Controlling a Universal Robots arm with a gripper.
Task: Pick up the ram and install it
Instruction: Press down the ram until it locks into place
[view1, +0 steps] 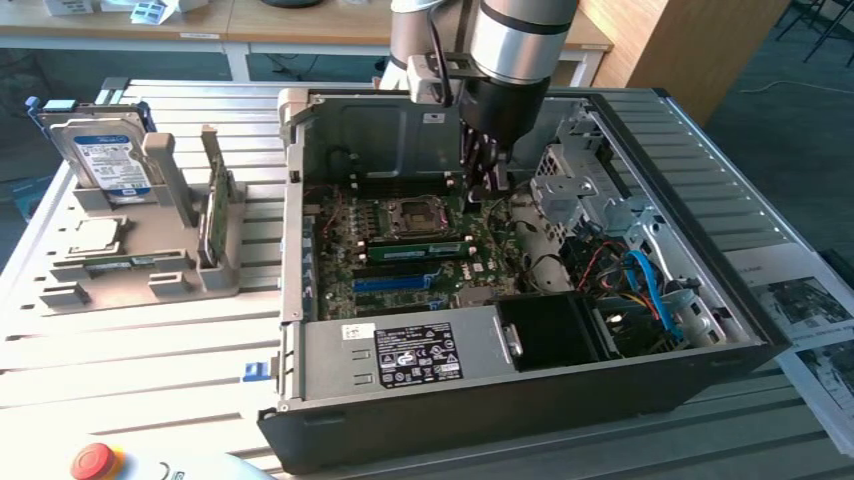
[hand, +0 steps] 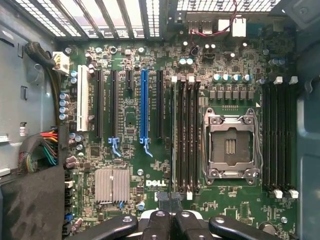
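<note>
Green with dark chips, the ram (view1: 416, 250) stands on edge in a motherboard slot beside the CPU socket (view1: 407, 215), inside the open case (view1: 534, 420). The claw (view1: 489, 183), pressed together, hangs over the slots' end. A slatted metal table (view1: 147, 340) carries everything, with wooden desks (view1: 334, 20) behind.

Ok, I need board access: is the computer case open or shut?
Open: the computer case has no side panel on, and the motherboard lies exposed inside it.

The slatted table (view1: 134, 370) bears an open computer case (view1: 534, 410) and grey holder (view1: 120, 285).
</note>
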